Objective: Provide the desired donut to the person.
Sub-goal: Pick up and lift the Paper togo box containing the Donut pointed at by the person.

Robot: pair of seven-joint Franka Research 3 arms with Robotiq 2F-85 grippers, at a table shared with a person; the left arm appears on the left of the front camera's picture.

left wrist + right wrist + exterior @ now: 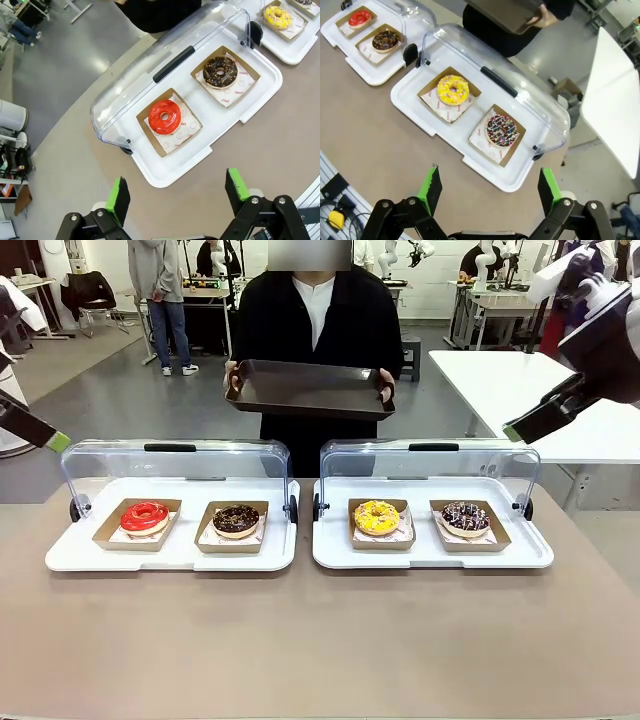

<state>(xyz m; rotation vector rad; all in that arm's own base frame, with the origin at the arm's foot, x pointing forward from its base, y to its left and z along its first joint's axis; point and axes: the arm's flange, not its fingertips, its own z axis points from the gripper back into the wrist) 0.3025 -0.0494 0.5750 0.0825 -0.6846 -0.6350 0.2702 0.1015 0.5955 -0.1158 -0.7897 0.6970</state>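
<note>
Four donuts lie in cardboard trays on the table: a red donut [145, 516] [164, 116], a chocolate nut donut [236, 520] [220, 71], a yellow donut [377, 517] [452, 89] and a chocolate sprinkle donut [465, 518] [501, 130]. The person [312, 315] stands at the far side holding an empty dark tray [310, 390] with both hands. My left gripper [58, 442] [177, 189] hangs open, high above the table's left end, over the red donut's side. My right gripper [514, 431] [488, 181] hangs open, high at the right, over the sprinkle donut's side. Neither holds anything.
The donuts sit in two white display trays, the left one [70, 555] and the right one [335, 555], each with a clear hinged lid [175, 465] [430, 465] standing open at the back. A white table [540, 390] stands at the right. A bystander [165, 300] stands far back.
</note>
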